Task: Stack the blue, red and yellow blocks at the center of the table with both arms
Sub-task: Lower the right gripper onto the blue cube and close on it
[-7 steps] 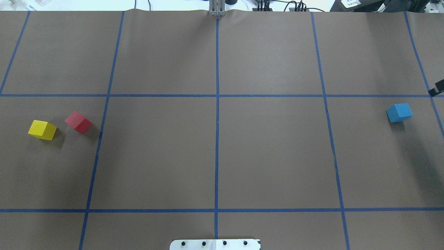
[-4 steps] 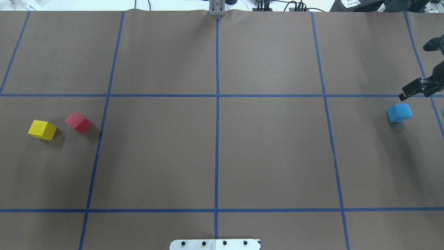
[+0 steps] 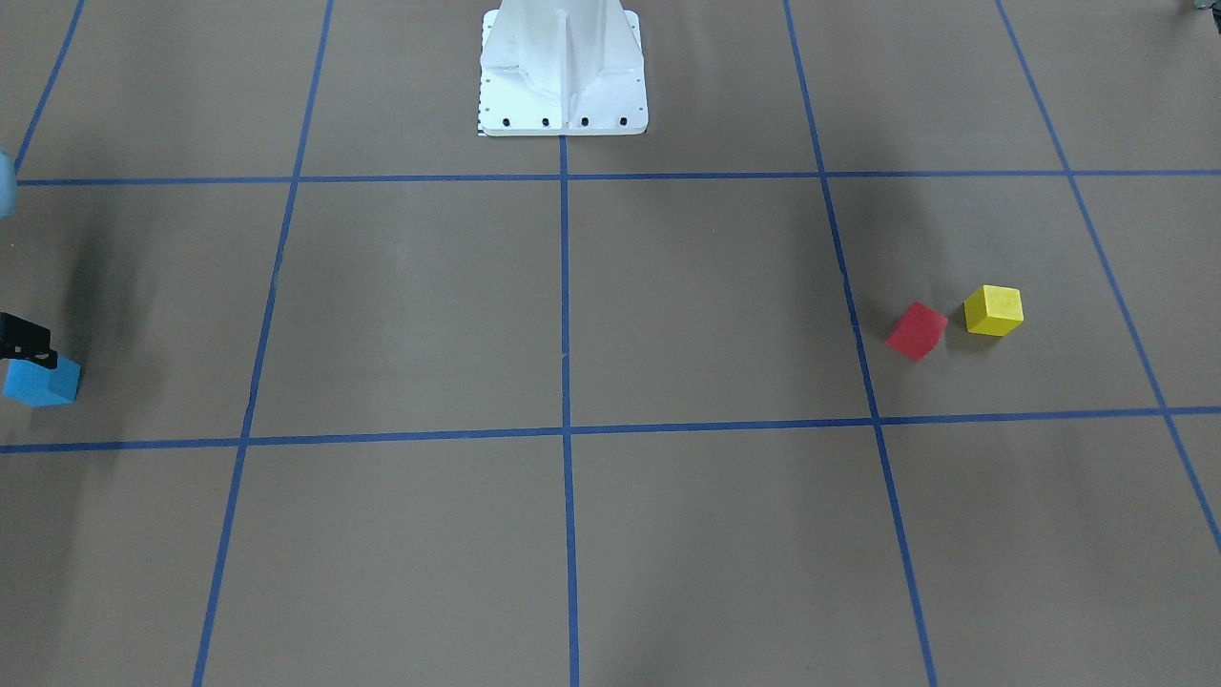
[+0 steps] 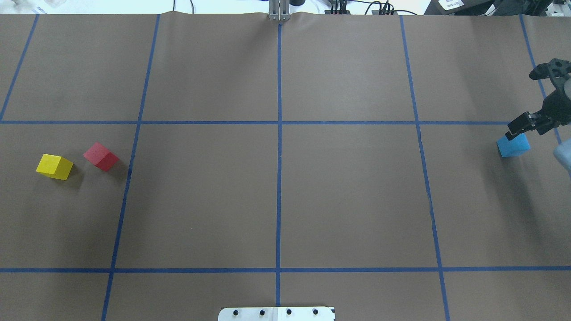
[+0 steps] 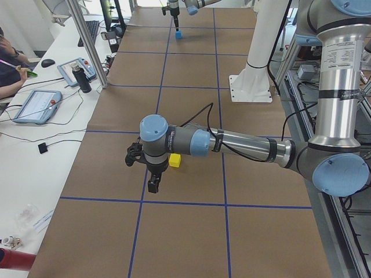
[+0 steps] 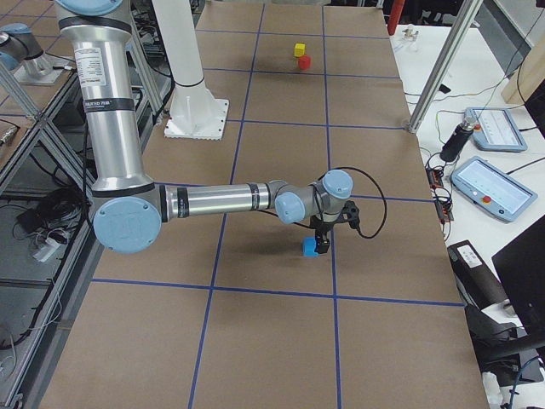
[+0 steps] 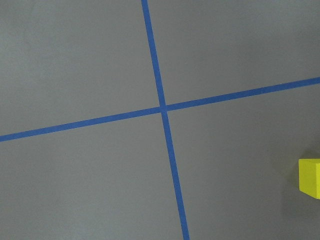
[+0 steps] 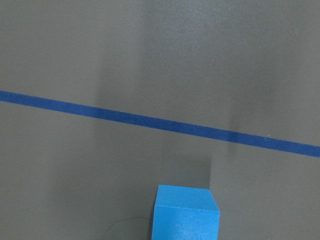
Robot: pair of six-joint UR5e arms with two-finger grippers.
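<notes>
Counter (image 4: pixel 348 200): no stack yet. Right gripper (image 6: pixel 323 238) wide, empty, over blue block (image 4: pixel 513 146); next: lower, clamp. Left gripper (image 5: pixel 152 184): empty; open or closed, can't tell.

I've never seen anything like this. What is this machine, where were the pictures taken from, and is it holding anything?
It is a robot with two jointed metal arms on a white post, each ending in a two-finger gripper. Two pictures look down on the brown table, two look along it from its ends, two come from wrist cameras. Three cubes lie there: a blue block, a red block, a yellow block. The right gripper hangs open just over the blue block; the left gripper hovers near the yellow one. No block is held.
</notes>
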